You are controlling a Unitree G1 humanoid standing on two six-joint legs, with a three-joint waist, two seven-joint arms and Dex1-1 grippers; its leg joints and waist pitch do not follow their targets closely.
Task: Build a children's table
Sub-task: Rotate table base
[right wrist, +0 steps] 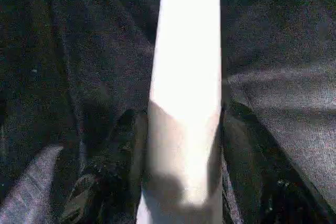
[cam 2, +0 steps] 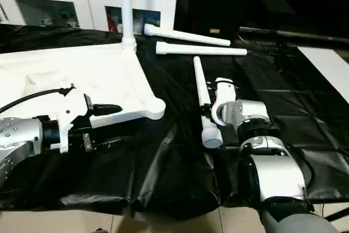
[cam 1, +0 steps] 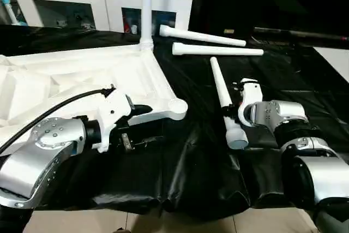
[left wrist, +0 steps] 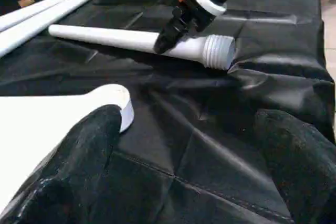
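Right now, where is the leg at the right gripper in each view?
Left eye: the leg right of centre, beside the right gripper.
Right eye: centre.
Left wrist: upper middle.
Right wrist: down the centre.
Shared landmark: black sheet.

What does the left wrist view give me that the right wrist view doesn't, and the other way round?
Left wrist view alone: the tabletop's corner socket, two further loose legs, the right tool on the leg with its threaded end, and the left tool's wide-apart fingers.
Right wrist view alone: a close look along that leg, with the right tool's fingers at either side of it.
Both: this leg and the black sheet.
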